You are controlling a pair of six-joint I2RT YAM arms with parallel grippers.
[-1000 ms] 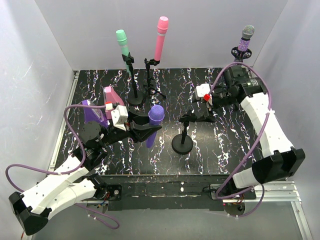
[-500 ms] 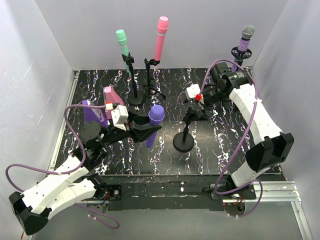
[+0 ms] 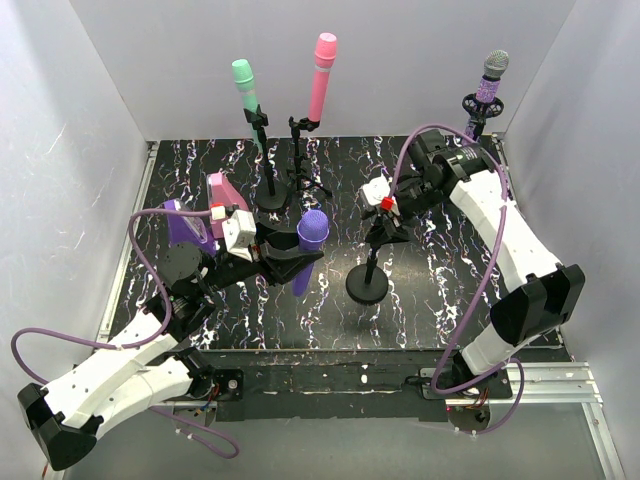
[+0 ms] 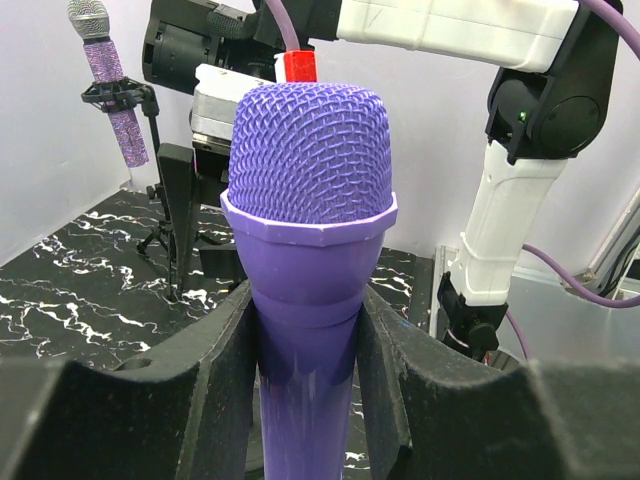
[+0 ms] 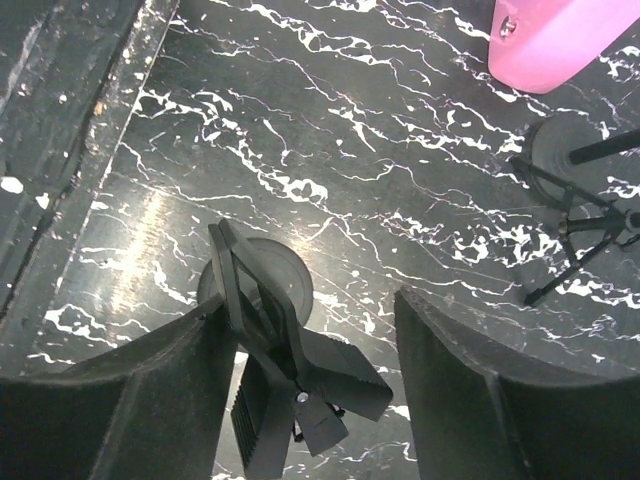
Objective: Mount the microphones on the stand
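We see the left gripper (image 4: 305, 330) clenched on the plain purple microphone (image 3: 309, 243). Its two black fingers press against the handle just under the mesh head, and the microphone is held above the table (image 3: 450, 275), left of centre. Just to its right stands the empty stand (image 3: 367, 287), a round black base with a thin post and a black clip (image 5: 290, 385) on top. The right gripper (image 3: 385, 222) hangs over that clip with its jaws spread wide, one finger on each side. Its wrist view shows the clip between them, close to the finger at the left of that view, though we cannot tell whether they touch. Between the held microphone and the far wall are two more stands, carrying the mint green microphone (image 3: 244, 85) and the pink microphone (image 3: 322, 72), both clipped in and tilted. The glittery purple microphone (image 3: 489, 85) sits in its own stand in the far right corner, beyond the right arm. A pink wedge (image 3: 220, 188) and a purple wedge (image 3: 183, 222) lie at the left, close beside the left arm's wrist.
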